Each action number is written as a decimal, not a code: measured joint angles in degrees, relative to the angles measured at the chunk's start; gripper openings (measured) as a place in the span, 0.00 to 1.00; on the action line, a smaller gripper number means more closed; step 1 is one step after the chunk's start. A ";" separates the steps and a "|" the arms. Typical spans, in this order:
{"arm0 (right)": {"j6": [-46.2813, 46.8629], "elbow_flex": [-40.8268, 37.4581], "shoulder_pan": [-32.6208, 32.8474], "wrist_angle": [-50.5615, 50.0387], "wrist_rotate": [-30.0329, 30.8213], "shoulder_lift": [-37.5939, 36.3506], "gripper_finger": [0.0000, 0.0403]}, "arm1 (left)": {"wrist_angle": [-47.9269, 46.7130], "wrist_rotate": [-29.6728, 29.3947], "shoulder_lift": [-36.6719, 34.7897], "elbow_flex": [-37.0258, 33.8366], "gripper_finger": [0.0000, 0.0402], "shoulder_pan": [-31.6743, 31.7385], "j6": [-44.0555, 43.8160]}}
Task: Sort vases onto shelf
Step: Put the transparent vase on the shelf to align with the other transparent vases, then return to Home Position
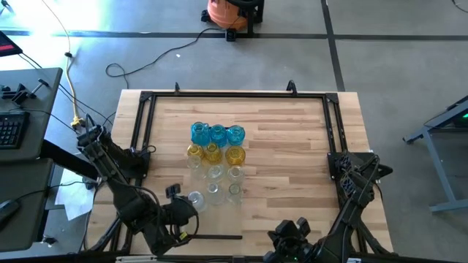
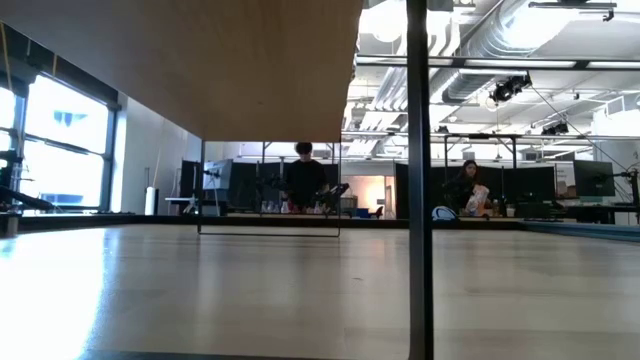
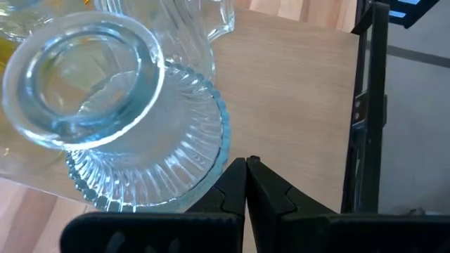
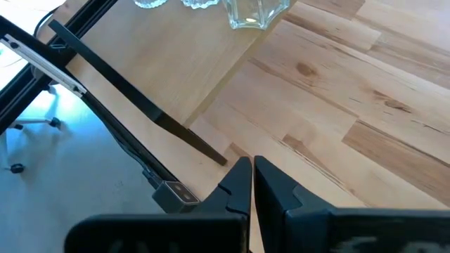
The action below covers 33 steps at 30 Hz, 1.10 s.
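Several small glass vases stand in rows on the pale shelf (image 1: 219,219), which is raised above the plank table: three blue (image 1: 217,134) at the far end, three yellow (image 1: 213,153) behind them, clear ones (image 1: 215,174) nearer. My left gripper (image 1: 186,202) is shut, its tips (image 3: 246,165) right beside a clear ribbed vase (image 1: 196,199) at the shelf's near left; the vase fills much of the left half of the left wrist view (image 3: 126,119). My right gripper (image 1: 289,231) is shut and empty (image 4: 251,165) over the table's near edge, right of the shelf's dark end strip (image 4: 190,137). My left gripper has its shut fingers close against the round ribbed body (image 3: 211,151) of the clear vase, coming from the table's left and near side. The vase stands upright on the shelf. I cannot tell whether the fingers touch it.
A black frame (image 1: 234,95) runs round the table's far and side edges. Bare planks (image 1: 292,161) lie right of the shelf. In the low view a dark post (image 2: 418,180) stands close and people (image 2: 303,180) are far back in the room.
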 joint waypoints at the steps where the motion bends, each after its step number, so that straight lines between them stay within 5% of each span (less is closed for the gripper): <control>1: 0.00 0.00 -0.01 -0.02 0.00 0.00 0.00 | -0.27 0.01 0.00 0.00 0.00 0.15 -0.04; 33: -0.54 0.00 0.00 0.68 0.00 0.00 0.00 | -3.76 -0.75 -0.04 0.14 0.00 2.65 0.77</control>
